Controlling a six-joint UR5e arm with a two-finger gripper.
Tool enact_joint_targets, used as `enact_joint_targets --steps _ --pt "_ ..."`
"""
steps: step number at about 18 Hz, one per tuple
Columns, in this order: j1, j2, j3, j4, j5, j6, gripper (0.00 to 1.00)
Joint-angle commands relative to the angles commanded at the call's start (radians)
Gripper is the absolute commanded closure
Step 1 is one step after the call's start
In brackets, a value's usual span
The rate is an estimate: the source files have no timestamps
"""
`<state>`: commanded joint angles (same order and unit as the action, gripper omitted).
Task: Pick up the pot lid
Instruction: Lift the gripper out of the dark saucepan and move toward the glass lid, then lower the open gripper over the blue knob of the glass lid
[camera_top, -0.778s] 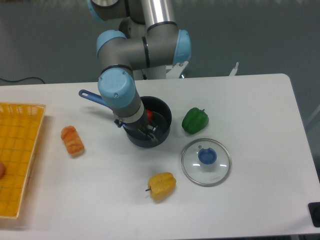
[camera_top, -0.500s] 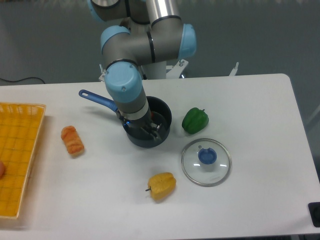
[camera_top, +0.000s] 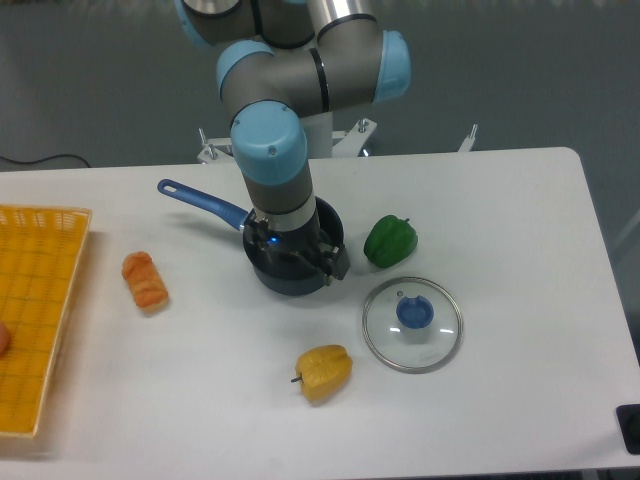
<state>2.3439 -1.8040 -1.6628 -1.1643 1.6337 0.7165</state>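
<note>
1. The pot lid (camera_top: 425, 351) is round and clear, with a thin grey rim and a blue knob (camera_top: 415, 312).
2. It lies flat, knob upward, on the white table (camera_top: 540, 400).
3. It sits near the green pepper (camera_top: 390, 242) and black pot (camera_top: 282, 284).

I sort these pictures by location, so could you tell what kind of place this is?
Probably a robotics lab or test bench: a robot arm stands over a pot, beside scattered vegetables and a yellow basket.

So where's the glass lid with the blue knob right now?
In the camera picture, the lid lies on the table, right of the yellow pepper and just below the green pepper.
</note>
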Motion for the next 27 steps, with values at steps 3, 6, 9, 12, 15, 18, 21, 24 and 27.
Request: enact_joint_targets --steps 3,6,9,12,15,18,21,24,27 --pt "0.017 0.008 -0.003 0.003 -0.008 0.000 0.00" --pt "0.023 0.005 -0.005 0.034 -0.009 -0.003 0.00" --pt "0.047 0.005 -0.005 0.081 -0.008 -0.005 0.00" --pt "0.067 -0.006 -0.005 0.081 0.000 -0.005 0.00" --pt "0.103 -0.014 -0.012 0.080 0.000 -0.011 0.00" --pt "0.123 -0.044 -0.008 0.081 0.003 -0.012 0.00" --pt "0.159 -0.061 0.005 0.083 -0.005 -0.084 0.00" --pt "0.186 -0.083 0.023 0.083 -0.012 -0.107 0.00" --pt "0.207 -0.106 0.029 0.095 -0.035 -0.173 0.00"
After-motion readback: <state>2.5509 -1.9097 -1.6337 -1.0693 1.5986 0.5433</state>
